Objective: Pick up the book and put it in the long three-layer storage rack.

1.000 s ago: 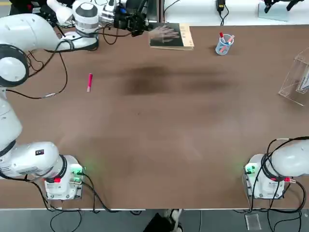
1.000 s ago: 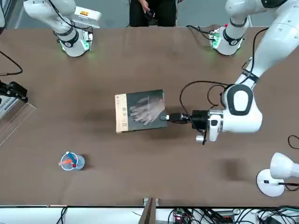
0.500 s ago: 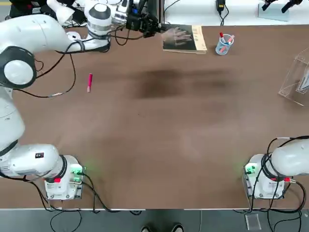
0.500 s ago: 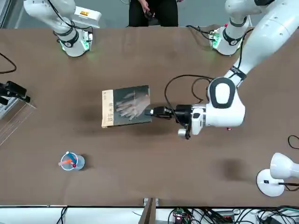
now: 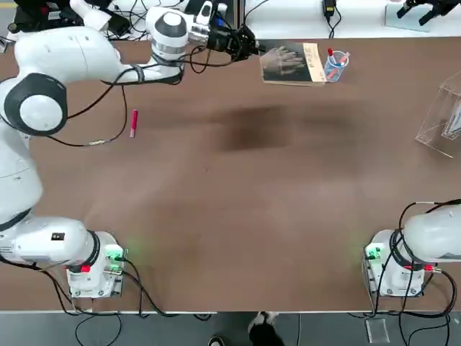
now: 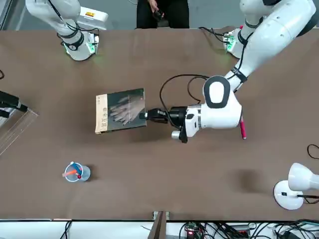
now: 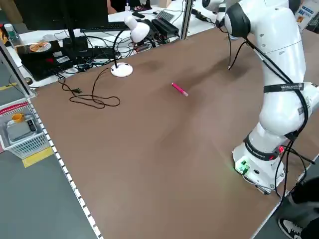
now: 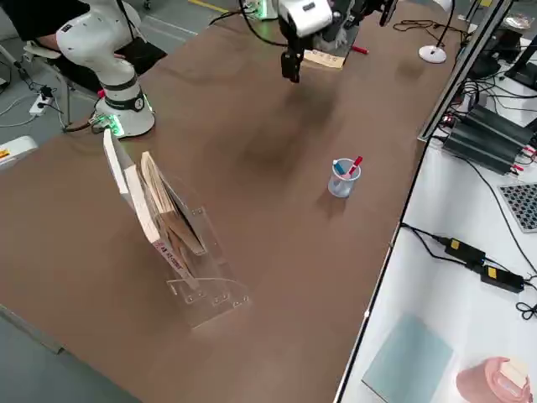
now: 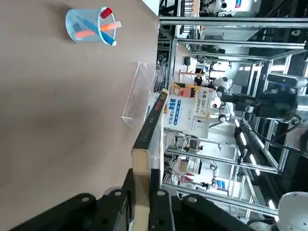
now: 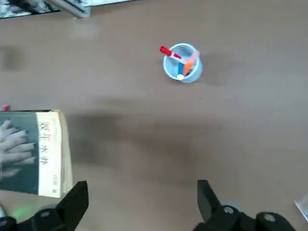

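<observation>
Robotics lab: aluminium frames (image 9: 211,21), cables (image 7: 92,99)

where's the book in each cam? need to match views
Top: book, far edge, held by the left gripper, beside the pen cup.
Front: centre-left.
Left side: not in view.
Right side: far end.
Left wrist: edge-on between the fingers.
Right wrist: left edge.
Shared landmark: pen cup.
</observation>
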`<act>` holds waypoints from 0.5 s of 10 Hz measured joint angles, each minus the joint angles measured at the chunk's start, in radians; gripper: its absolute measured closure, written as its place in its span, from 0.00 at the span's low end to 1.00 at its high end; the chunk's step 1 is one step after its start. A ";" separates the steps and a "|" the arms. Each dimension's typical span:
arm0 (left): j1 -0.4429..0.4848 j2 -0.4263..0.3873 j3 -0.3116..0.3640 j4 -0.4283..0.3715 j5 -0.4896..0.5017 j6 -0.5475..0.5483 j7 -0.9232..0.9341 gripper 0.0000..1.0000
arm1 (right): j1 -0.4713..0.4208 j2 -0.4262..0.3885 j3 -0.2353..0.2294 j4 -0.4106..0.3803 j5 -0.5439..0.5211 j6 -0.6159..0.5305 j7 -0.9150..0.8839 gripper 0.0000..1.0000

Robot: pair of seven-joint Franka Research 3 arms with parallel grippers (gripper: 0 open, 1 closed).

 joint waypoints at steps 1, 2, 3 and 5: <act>-0.014 0.005 0.000 0.009 -0.015 0.010 0.000 1.00 | -0.029 0.027 0.000 -0.004 0.049 -0.006 -0.052 0.00; -0.024 0.009 0.001 0.019 -0.023 0.014 0.000 1.00 | -0.056 0.058 0.001 -0.006 0.095 -0.010 -0.099 0.00; -0.030 0.014 0.001 0.030 -0.027 0.015 0.000 1.00 | -0.079 0.092 0.003 -0.007 0.141 -0.011 -0.141 0.00; -0.039 0.022 0.001 0.042 -0.028 0.022 0.000 1.00 | -0.108 0.161 0.007 -0.007 0.238 -0.012 -0.194 0.00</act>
